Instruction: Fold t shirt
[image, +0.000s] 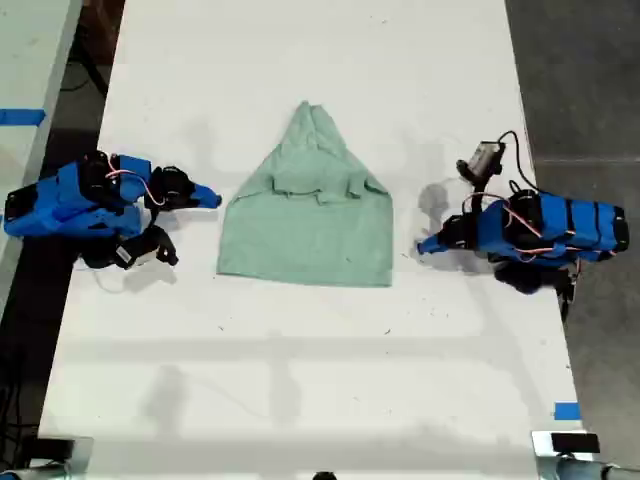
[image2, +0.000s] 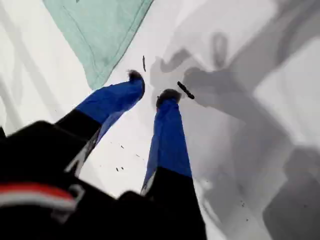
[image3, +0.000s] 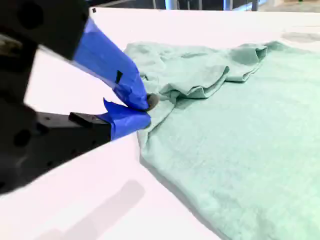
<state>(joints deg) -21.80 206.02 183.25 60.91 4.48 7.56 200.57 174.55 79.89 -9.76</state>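
Mint-green cloth, one item: the t shirt (image: 306, 215) lies mid-bench on the white bench (image: 300, 380), its sleeves folded inward so the upper part tapers to a point, lower hem straight. My first hand (image2: 150, 92) rests at the exterior view's right, just off the shirt's lower corner, fingers narrowly parted and empty. My second hand (image3: 142, 111) sits at the exterior view's left, tips nearly together at the shirt's edge; whether they pinch cloth I cannot tell.
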